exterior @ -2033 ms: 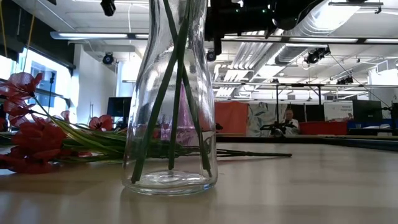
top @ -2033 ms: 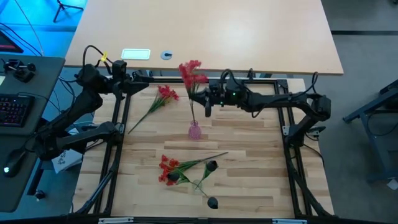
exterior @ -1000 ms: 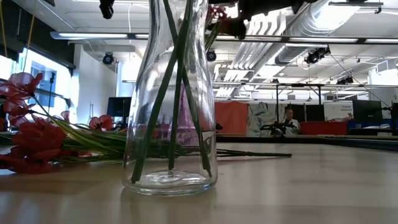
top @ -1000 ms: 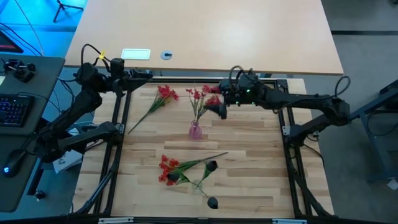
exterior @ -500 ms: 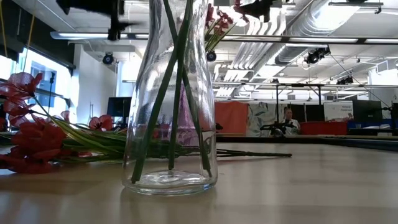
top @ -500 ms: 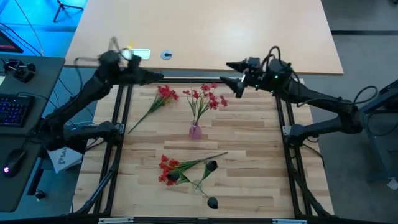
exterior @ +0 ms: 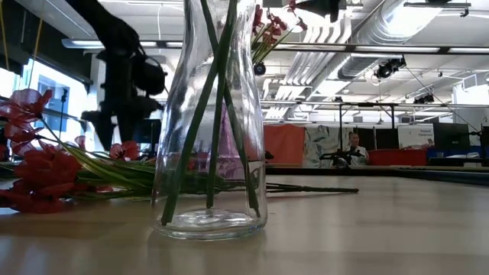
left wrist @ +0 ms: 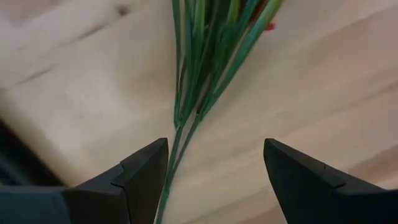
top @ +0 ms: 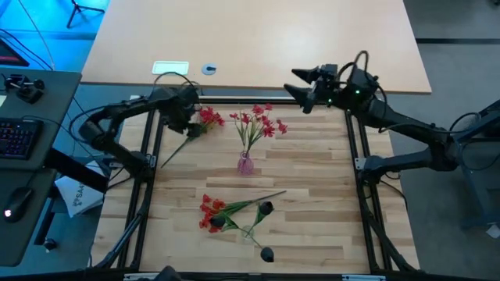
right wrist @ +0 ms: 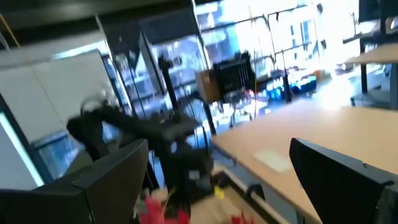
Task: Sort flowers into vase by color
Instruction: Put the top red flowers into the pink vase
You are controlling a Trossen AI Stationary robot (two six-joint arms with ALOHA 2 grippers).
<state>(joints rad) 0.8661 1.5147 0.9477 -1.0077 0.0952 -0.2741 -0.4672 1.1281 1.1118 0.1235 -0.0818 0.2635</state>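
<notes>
A glass vase [top: 245, 163] [exterior: 210, 114] stands mid-table, holding red flowers [top: 258, 123] on green stalks. Another red bunch [top: 208, 118] lies flat at the far left, its stalk [left wrist: 186, 118] running toward the left edge. My left gripper [top: 190, 125] [left wrist: 214, 144] hangs open just above this bunch, pointing down, one finger on each side of the stalk and clear of it. My right gripper [top: 293, 81] [right wrist: 217, 146] stands open and bare above the table's far right edge. More red flowers [top: 209, 212] lie near the front, beside dark blooms standing in a clear vase.
A black metal frame [top: 148, 156] borders the wooden worktop on its sides. One dark bloom [top: 268, 254] leans out toward the near edge. Bare wood shows to the right of the vase. Beyond the frame, a white card [top: 170, 68] lies on the far desk.
My left gripper has swung in from the far left edge and come down over the red bunch lying there, tipping to point down. My right gripper has drawn back from the vase toward the far right edge. The red flowers in the vase have spread out.
</notes>
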